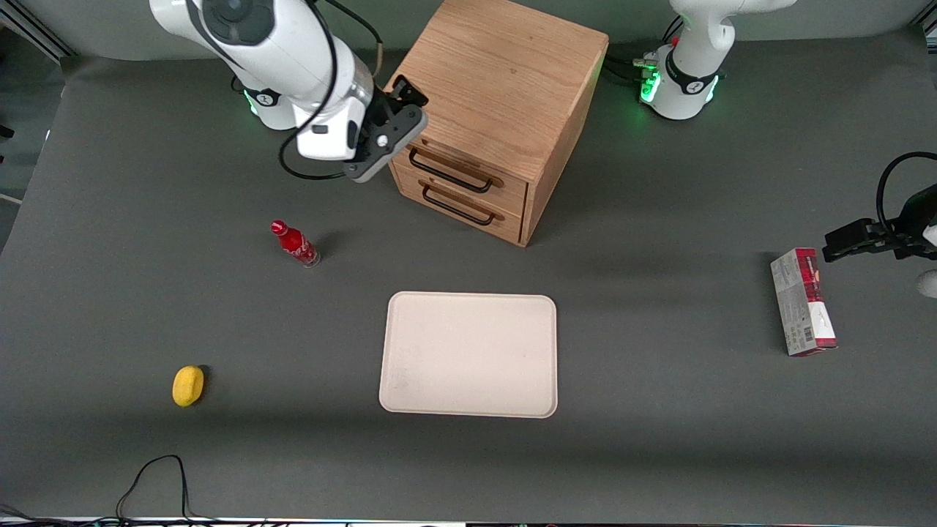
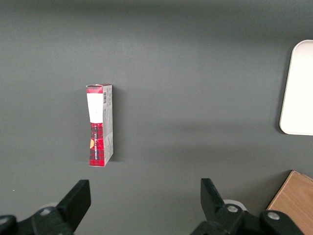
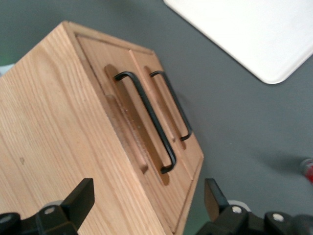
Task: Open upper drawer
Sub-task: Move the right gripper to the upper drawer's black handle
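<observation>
The light oak cabinet (image 1: pixel 498 80) stands at the back of the table, its front angled toward the front camera. The upper drawer (image 1: pixel 476 167) looks shut, flush with the lower drawer (image 1: pixel 479 216). Its thin black bar handle (image 1: pixel 448 171) lies above the lower one. My gripper (image 1: pixel 408 110) hovers open and empty by the cabinet's top front corner, at the working arm's end, just above the end of the upper handle. In the right wrist view the gripper (image 3: pixel 149 203) straddles the top front edge, with the upper drawer's handle (image 3: pixel 146 115) and the lower handle (image 3: pixel 173 105) ahead of it.
A red bottle (image 1: pixel 295 245) stands on the table nearer the front camera than the gripper. A cream tray (image 1: pixel 468 355) lies in front of the cabinet. A yellow fruit (image 1: pixel 188 385) sits toward the working arm's end. A red and grey box (image 1: pixel 803 301) lies toward the parked arm's end.
</observation>
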`<state>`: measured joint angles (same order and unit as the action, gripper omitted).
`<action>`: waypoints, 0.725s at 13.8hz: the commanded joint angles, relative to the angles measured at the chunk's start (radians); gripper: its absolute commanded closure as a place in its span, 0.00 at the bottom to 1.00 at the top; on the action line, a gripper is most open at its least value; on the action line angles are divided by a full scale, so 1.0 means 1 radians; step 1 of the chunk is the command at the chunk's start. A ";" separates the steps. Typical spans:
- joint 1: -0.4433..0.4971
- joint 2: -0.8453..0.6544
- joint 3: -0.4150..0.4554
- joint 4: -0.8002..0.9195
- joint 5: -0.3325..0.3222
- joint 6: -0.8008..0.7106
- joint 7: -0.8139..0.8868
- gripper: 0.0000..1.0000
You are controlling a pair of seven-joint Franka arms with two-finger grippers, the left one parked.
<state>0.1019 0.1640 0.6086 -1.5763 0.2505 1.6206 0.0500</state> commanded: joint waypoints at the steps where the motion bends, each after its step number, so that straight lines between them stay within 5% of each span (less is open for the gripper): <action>1: -0.001 0.078 0.040 0.009 0.010 0.027 -0.062 0.00; 10: -0.001 0.085 0.042 -0.194 -0.033 0.266 -0.225 0.00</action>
<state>0.1036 0.2619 0.6458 -1.7262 0.2322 1.8357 -0.1420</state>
